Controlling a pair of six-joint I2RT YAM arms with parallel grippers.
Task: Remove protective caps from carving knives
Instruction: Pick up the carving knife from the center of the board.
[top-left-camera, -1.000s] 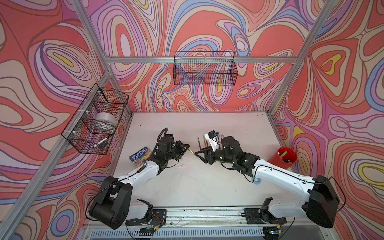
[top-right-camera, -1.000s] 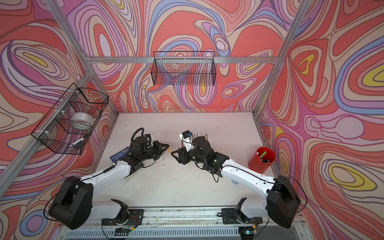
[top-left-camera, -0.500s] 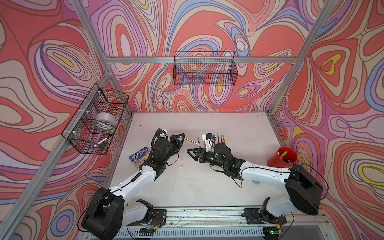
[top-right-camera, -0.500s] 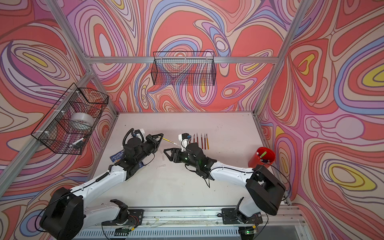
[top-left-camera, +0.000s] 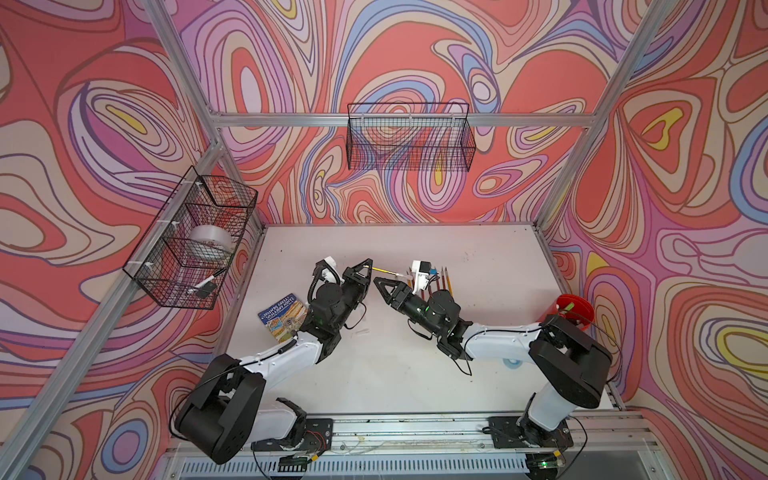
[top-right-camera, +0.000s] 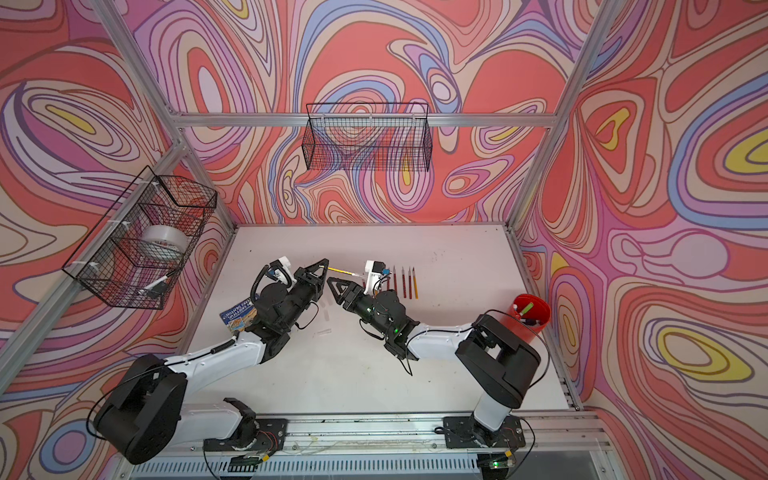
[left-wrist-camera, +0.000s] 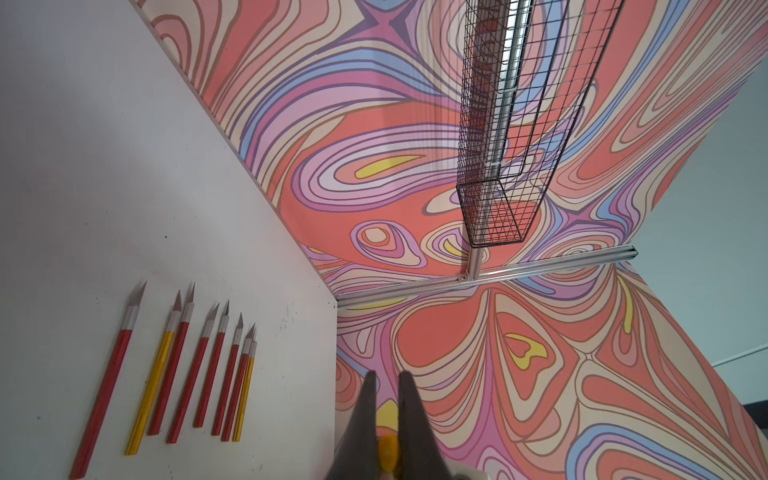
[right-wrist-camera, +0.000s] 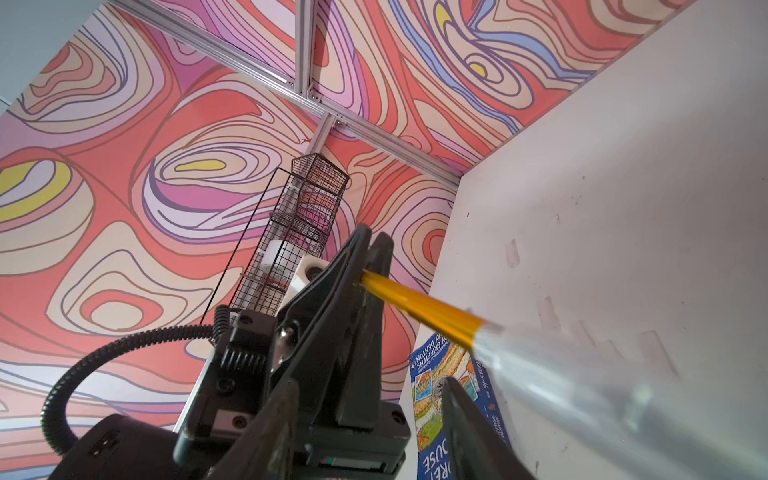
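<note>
Well above the table (top-left-camera: 457, 257), a yellow carving knife (top-left-camera: 384, 271) hangs roughly level between the two arms. Its protective cap (top-left-camera: 401, 274) is on the end that points at the right wrist. The left gripper (top-left-camera: 368, 264) is clamped on the opposite end of the handle. The right gripper (top-left-camera: 379, 284) sits just in front of the knife, apart from it.

The top views do not show how the right jaws stand. The right wrist view does: its fingers (right-wrist-camera: 469, 419) are spread with nothing between them, and the cap runs past beside them, blurred and close to the lens.

Only the left wrist view shows the full row of eight bare knives (left-wrist-camera: 192, 378) lying side by side on the table. In both top views the right wrist hides some of them. Several loose caps (top-right-camera: 324, 331) lie on the table between the arms.

A second ago the grippers met nearer the front edge with the right arm stretched out. Both have since shifted back, the right elbow has folded, and the knife has stayed in the left grip.
</note>
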